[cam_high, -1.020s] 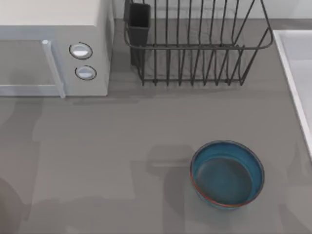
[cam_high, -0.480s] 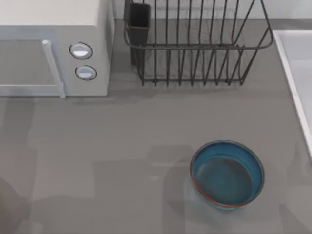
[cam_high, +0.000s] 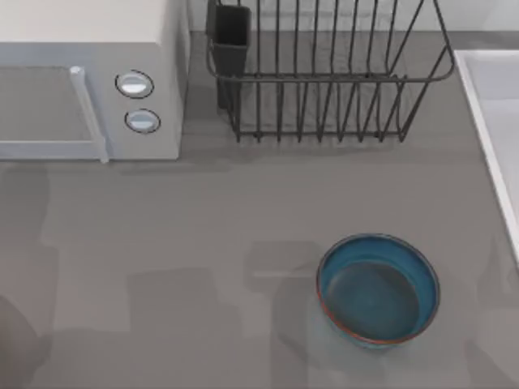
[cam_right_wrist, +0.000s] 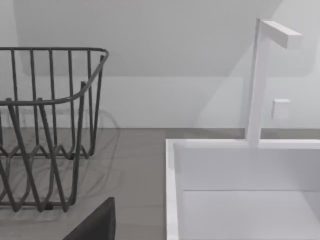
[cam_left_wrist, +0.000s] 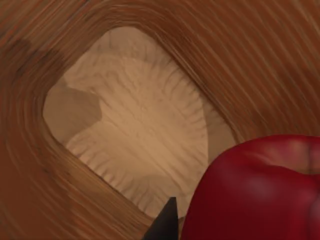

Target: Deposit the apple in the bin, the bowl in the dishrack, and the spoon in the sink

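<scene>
Red apple [cam_left_wrist: 255,190] close over woven brown bin [cam_left_wrist: 130,140], apparently clamped in left gripper, not yet dropped. Blue bowl [cam_high: 378,289] on table [cam_high: 203,219], well apart from dishrack [cam_high: 324,77]; sink [cam_right_wrist: 240,190] without spoon. Right gripper state: cannot tell

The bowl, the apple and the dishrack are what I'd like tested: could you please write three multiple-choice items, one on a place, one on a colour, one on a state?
1. Where does the bowl stand?
A. inside the dishrack
B. on the table, toward the right
C. in the sink

2. What colour is the apple?
A. green
B. yellow
C. red

3. What does the dishrack hold?
A. nothing
B. the bowl
C. the apple

Answers: 1 B, it sits on the grey tabletop; 2 C, glossy red in the left wrist view; 3 A, its wires are bare.
</scene>
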Robot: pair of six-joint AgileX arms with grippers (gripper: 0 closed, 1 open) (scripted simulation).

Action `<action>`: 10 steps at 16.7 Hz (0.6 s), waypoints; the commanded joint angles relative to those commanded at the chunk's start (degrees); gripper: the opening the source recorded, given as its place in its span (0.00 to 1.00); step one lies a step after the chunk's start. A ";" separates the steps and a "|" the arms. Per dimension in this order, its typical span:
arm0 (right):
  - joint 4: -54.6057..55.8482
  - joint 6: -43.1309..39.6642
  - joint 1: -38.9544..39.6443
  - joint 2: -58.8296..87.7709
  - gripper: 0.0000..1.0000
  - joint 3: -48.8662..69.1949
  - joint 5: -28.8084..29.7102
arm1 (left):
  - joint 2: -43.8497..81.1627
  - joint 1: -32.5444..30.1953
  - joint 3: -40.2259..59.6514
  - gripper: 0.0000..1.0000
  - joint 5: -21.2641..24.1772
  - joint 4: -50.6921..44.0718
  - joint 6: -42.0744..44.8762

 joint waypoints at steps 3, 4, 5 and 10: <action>0.00 0.00 0.00 0.00 1.00 0.00 0.00 | 0.00 0.00 0.00 0.30 0.00 0.00 0.00; 0.00 0.00 0.00 0.00 1.00 0.00 0.00 | 0.00 0.00 0.00 0.38 0.00 0.00 0.00; 0.00 0.00 0.00 0.00 1.00 0.00 0.00 | 0.00 0.00 0.00 0.45 0.00 0.00 0.00; 0.00 0.00 0.00 0.00 1.00 0.00 0.00 | 0.00 0.00 0.00 0.83 0.00 0.00 0.00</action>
